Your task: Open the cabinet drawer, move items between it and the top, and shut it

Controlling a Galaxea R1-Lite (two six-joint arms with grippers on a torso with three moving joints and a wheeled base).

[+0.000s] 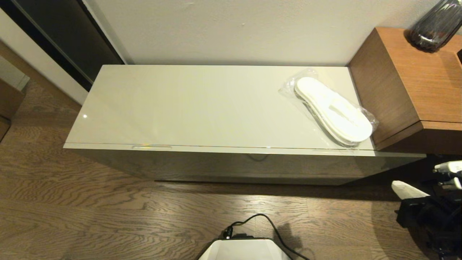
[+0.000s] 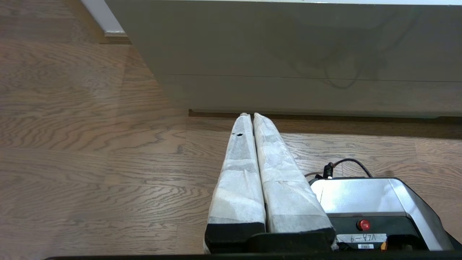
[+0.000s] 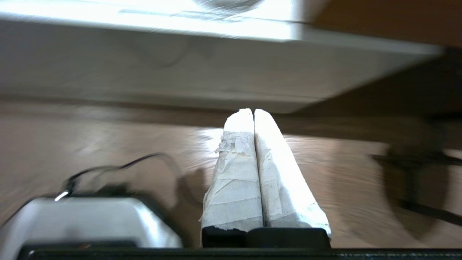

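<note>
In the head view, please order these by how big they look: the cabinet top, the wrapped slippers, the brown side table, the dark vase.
1. the top
2. brown side table, partly cut off
3. slippers
4. dark vase, also cut off, so unsure

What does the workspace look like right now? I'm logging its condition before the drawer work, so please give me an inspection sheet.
Surface: cabinet top, glossy off-white, bare except at its right end.
Job's things: slippers in clear plastic wrap lie on the top's right end, beside the side table; cabinet drawer shut; tape roll and tissue pack not seen.
Clutter: nothing seen on the top.
Grippers: left gripper shut, empty, low over the floor before the cabinet; right gripper shut, empty, low near the cabinet's right end.
Cables: black cable loops from the robot's base.
Surroundings: wooden side table with dark glass vase; wood floor; white wall.
</note>
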